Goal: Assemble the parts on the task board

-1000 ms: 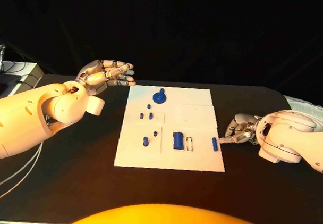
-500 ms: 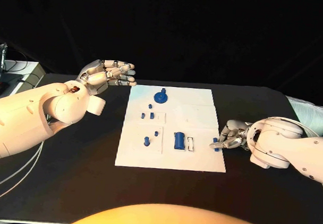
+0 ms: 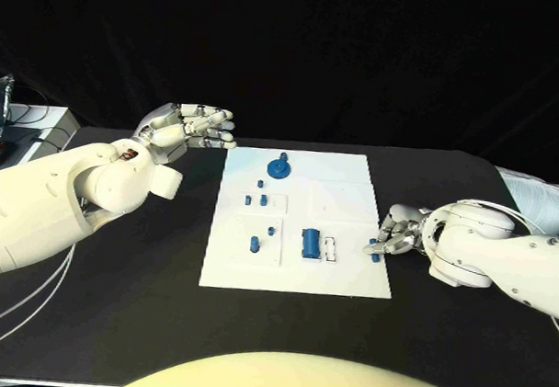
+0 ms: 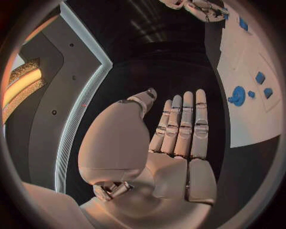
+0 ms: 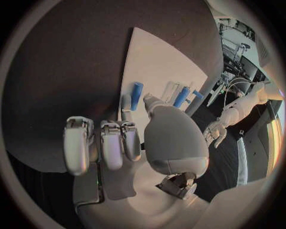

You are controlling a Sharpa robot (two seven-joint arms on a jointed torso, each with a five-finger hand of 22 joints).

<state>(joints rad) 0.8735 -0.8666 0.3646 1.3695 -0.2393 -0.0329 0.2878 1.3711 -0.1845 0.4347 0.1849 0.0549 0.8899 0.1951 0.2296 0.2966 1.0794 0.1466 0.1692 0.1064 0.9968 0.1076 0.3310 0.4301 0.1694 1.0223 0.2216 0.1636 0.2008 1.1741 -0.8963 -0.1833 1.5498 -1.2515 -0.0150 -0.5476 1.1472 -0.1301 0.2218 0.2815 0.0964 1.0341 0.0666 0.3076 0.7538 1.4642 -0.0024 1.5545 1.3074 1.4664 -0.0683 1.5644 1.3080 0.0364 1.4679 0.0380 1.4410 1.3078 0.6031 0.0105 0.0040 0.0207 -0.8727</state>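
Fingers (image 3: 390, 230) of the right hand (image 3: 399, 235) curl down at the right edge of the task board (image 3: 345, 198), their tips at a small blue peg (image 3: 374, 250) lying there — from the head view I cannot tell whether they pinch it or merely touch it. In the right wrist view the same blue peg (image 5: 137, 95) lies on the white plate between the tips of the thumb and index finger.

At the far left corner of the board, the left hand (image 3: 186, 130) hovers above the black table (image 3: 109, 306), fingers apart and holding nothing; its wrist view shows the palm (image 4: 173, 157) flat with the fingers stretched out.

On the board, a round blue disc (image 3: 278, 168) sits near the far edge, several small blue pieces (image 3: 258, 200) lie left of centre, and a larger blue block (image 3: 308, 242) rests toward the near side — beside it a white piece (image 3: 330, 248).
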